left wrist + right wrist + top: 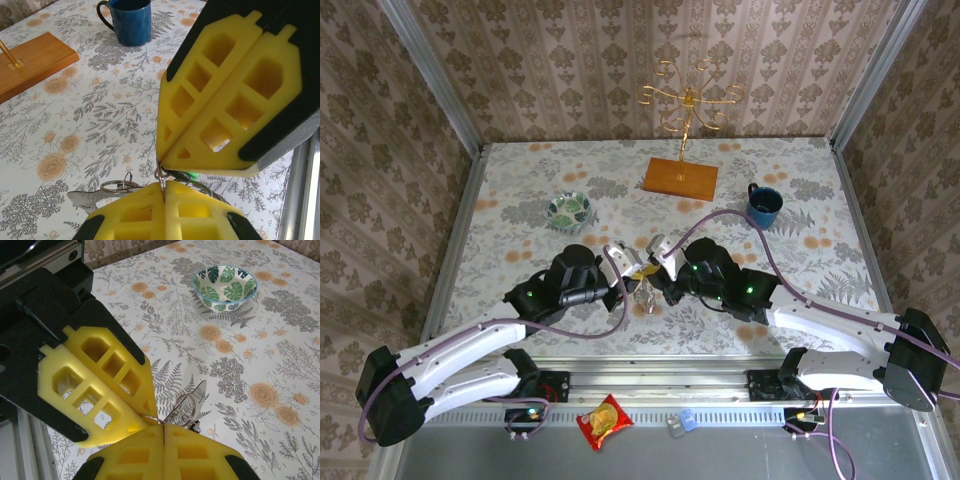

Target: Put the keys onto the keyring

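My left gripper [634, 272] and right gripper [658, 268] meet tip to tip above the middle of the table. In the left wrist view the left gripper [164, 186] is shut on a thin metal ring of the keyring [161, 175], and the right gripper's yellow pads [225, 100] press shut on the same ring from above. A key with a green head [190, 176] pokes out just behind them. More rings [117, 186] and a flat silver tag [82, 199] hang to the left. In the right wrist view the right gripper [164, 427] pinches the ring, and the rings [184, 407] and tag [199, 392] dangle beyond.
A patterned bowl [568, 209] [225, 286] sits at the back left, and a blue mug [764, 204] [129, 20] at the back right. The gold wire stand on its wooden base [682, 178] is at the back centre. A red snack packet [605, 421] lies off the table's near edge.
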